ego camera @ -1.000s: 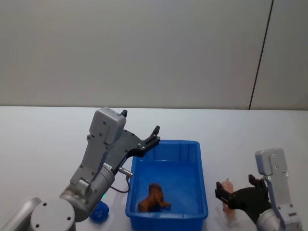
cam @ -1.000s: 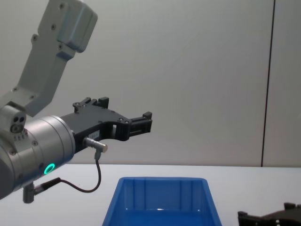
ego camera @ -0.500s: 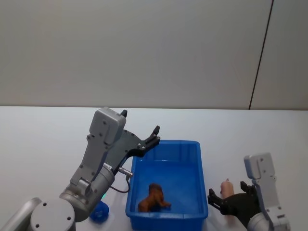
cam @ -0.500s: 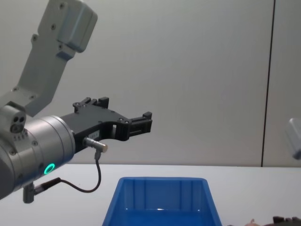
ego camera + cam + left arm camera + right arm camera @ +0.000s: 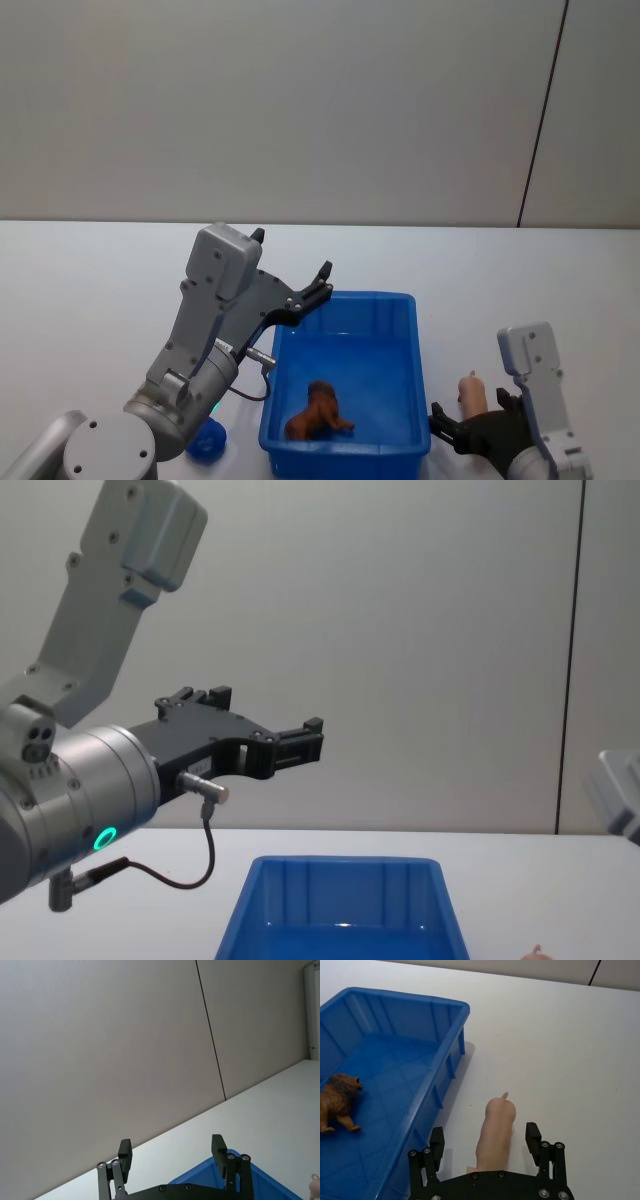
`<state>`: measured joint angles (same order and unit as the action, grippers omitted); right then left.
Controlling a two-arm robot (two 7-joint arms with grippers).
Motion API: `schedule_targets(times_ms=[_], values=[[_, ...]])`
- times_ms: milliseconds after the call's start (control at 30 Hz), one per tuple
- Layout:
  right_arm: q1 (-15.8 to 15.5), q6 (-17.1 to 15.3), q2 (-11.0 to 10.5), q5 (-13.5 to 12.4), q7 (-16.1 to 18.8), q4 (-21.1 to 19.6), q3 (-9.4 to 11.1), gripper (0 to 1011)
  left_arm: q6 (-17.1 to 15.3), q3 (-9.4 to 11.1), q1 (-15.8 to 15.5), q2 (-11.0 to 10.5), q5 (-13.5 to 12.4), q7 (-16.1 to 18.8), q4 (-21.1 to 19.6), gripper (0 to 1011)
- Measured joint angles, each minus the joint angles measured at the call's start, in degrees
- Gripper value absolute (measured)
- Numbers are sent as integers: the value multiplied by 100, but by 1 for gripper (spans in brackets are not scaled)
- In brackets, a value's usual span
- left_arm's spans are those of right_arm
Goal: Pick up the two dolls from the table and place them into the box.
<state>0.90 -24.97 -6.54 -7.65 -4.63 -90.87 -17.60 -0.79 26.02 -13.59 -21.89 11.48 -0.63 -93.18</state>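
**Right hand (image 5: 485, 1134) straddling pink doll (image 5: 496, 1115)**

Its fingers (image 5: 532, 1132) are standing spread either side of it on the worktop (image 5: 560, 1050), just right of the box (image 5: 455, 1007). The brown doll (image 5: 337, 1100) is lying inside. The left hand (image 5: 171, 1146) is hovering, spread, above the box's far-left corner.

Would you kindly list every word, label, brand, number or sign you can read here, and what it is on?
None: no readable text on the blue box, the brown doll, the pink doll or the white table.
The left arm's green light ring carries no lettering.
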Motion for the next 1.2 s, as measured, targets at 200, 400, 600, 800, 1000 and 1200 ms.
schedule_targets(times_ms=[200, 400, 600, 800, 1000, 1200], values=[[3, -115, 24, -14, -75, 23, 24, 1001, 0, 0, 0, 0, 0, 0, 0, 1002], [-3, -193, 33, -48, -124, 33, 57, 1001, 0, 0, 0, 0, 0, 0, 0, 1002], [-13, -232, 36, -96, -134, 46, 90, 863, 0, 0, 0, 0, 0, 0, 0, 1002], [-17, -231, 40, -163, -83, 64, 127, 704, 0, 0, 0, 0, 0, 0, 0, 1002], [-20, -208, 42, -217, -26, 79, 151, 530, 0, 0, 0, 0, 0, 0, 0, 1002], [-26, -181, 46, -265, 14, 87, 179, 369, 0, 0, 0, 0, 0, 0, 0, 1002]])
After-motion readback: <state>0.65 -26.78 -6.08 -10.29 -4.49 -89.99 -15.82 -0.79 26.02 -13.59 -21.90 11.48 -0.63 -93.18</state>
